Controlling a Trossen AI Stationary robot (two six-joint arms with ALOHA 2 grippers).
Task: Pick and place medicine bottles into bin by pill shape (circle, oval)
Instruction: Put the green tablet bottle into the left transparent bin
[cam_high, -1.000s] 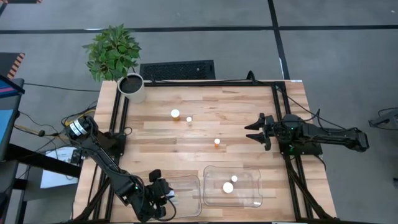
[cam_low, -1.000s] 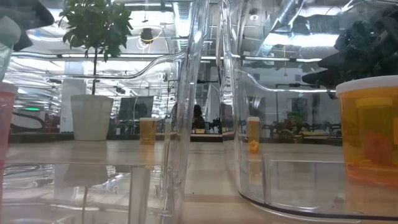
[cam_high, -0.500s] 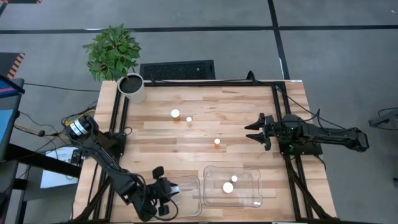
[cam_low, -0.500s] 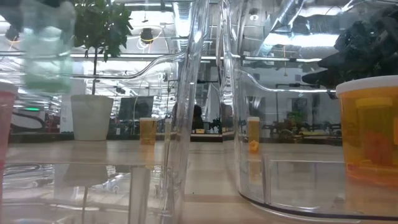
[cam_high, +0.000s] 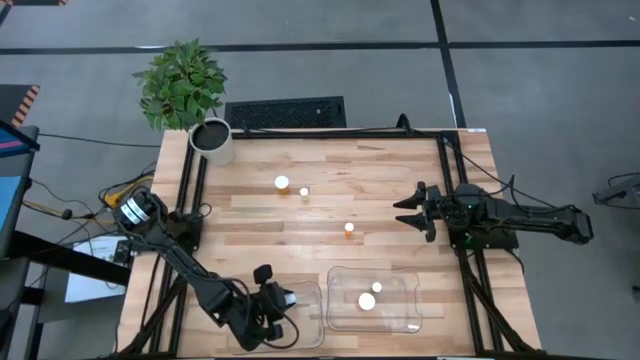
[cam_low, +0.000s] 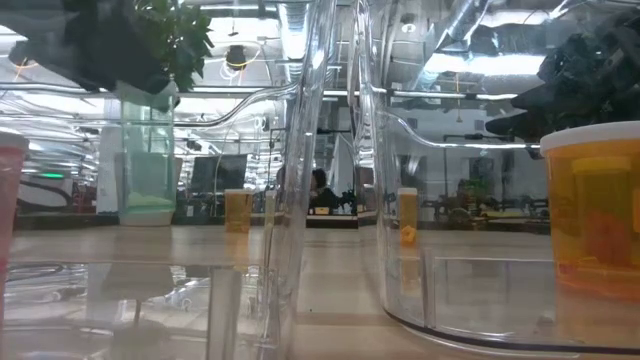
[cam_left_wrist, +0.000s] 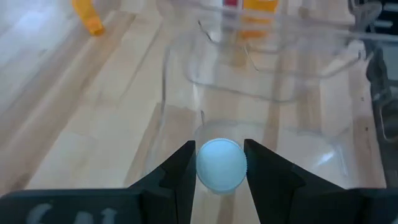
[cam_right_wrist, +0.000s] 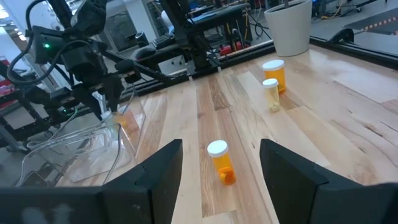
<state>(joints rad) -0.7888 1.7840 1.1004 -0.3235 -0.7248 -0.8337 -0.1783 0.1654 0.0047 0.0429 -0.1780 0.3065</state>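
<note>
Left tool (cam_high: 278, 300) is carrying a greenish medicine bottle (cam_left_wrist: 221, 163) over the near-left clear bin (cam_high: 300, 312), its fingers (cam_left_wrist: 176, 172) clenched on either side of the white cap. Over the past second the arm has been swinging in from the desk's front-left corner, and in the low view the bottle (cam_low: 147, 150) has slid from the frame's left edge to a spot above the bin floor, which suggests the drop is close at hand. The bottle is hanging upright, long axis vertical, cap up and base pointing down into the bin. Right tool (cam_high: 412, 213) is waiting at the right side of the wooden desk (cam_high: 400, 170), its fingers spread and grasping nothing. Three amber bottles (cam_high: 282, 184) are still standing upright out on the boards, while two more are sitting in the neighbouring clear bin (cam_high: 400, 310). A potted plant (cam_high: 185, 85) is standing at the far-left corner.
</note>
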